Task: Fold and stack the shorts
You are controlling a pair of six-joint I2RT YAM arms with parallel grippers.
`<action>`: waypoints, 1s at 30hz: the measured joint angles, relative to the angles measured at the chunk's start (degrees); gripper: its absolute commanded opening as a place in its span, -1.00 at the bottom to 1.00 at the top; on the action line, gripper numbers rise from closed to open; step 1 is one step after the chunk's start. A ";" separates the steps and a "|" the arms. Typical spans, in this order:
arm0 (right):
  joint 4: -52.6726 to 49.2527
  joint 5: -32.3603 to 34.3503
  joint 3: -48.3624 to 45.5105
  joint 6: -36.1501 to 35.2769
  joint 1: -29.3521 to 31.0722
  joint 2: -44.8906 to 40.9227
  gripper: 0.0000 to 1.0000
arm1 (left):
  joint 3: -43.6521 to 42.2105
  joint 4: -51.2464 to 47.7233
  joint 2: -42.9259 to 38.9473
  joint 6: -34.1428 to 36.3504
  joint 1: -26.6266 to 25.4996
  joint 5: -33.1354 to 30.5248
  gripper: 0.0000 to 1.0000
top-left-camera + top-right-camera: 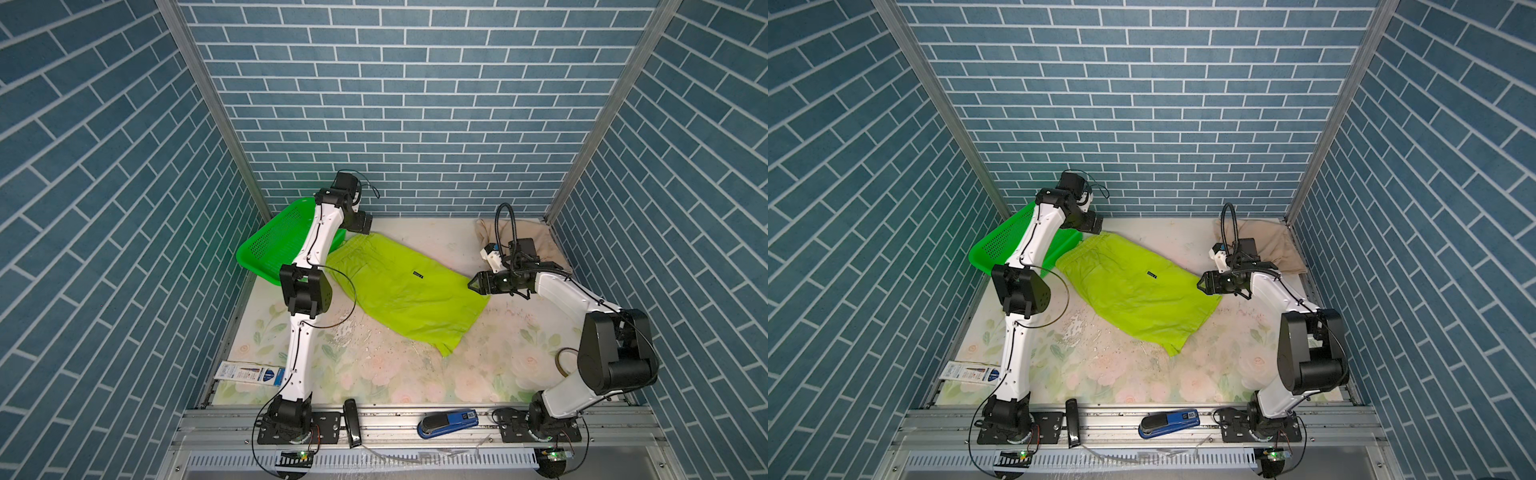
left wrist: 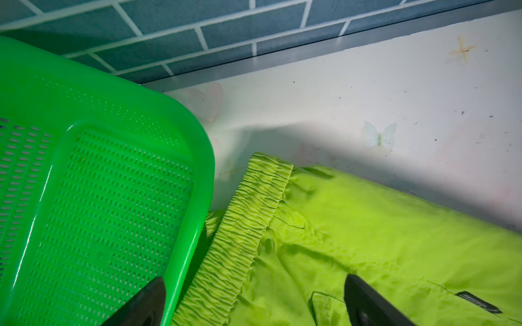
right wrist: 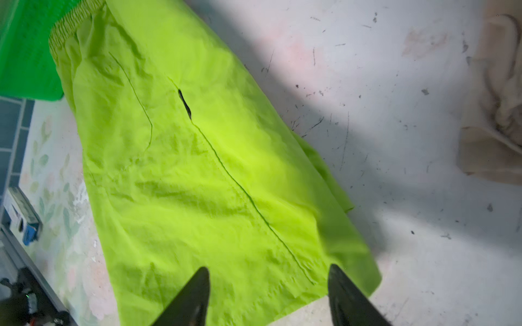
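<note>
The lime green shorts (image 1: 407, 291) (image 1: 1138, 291) lie flat and slantwise on the table, with the elastic waistband (image 2: 248, 225) at the back left beside the basket and the hems toward the front right. A small black label (image 1: 417, 275) shows on top. My left gripper (image 2: 254, 282) hovers open over the waistband end, holding nothing. My right gripper (image 1: 471, 284) (image 3: 268, 268) is open just above the far hem corner, with cloth below the gap but not pinched. The beige shorts (image 1: 540, 241) (image 3: 494, 127) lie crumpled in the back right corner.
A bright green perforated basket (image 1: 270, 245) (image 2: 99, 197) leans tilted at the back left, touching the waistband end. A printed packet (image 1: 245, 372) lies at the front left. A blue stapler (image 1: 449, 422) and a black bar (image 1: 352, 422) sit on the front rail. Brick walls enclose three sides.
</note>
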 measured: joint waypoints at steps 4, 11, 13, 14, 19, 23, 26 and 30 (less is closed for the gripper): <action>-0.07 0.94 -0.76 5.73 0.00 -4.90 0.52 | -3.02 -1.95 -5.38 -2.32 0.20 -0.31 0.99; -6.40 6.01 -9.66 13.88 13.84 -26.27 0.53 | -30.23 0.02 -27.67 -6.75 0.50 1.77 0.99; -8.61 7.78 -12.28 16.20 20.85 -29.46 0.53 | -39.01 1.99 -32.89 -8.15 0.50 2.86 0.99; -9.51 9.07 -14.45 17.92 23.89 -31.06 0.53 | -43.78 3.26 -35.34 -8.92 0.50 3.52 0.99; -11.10 15.74 -26.38 27.15 37.13 -37.83 0.53 | -63.43 9.07 -44.28 -12.52 0.90 5.77 0.99; -9.31 21.55 -29.59 31.39 45.75 -35.82 0.53 | -72.28 12.26 -48.61 -14.80 1.53 7.10 0.99; -6.99 26.23 -27.82 31.82 48.59 -28.72 0.53 | -75.97 14.43 -50.58 -15.82 1.57 7.76 0.99; -4.57 32.02 -23.71 31.71 49.86 -19.37 0.53 | -79.38 16.37 -52.35 -16.61 1.62 8.17 0.99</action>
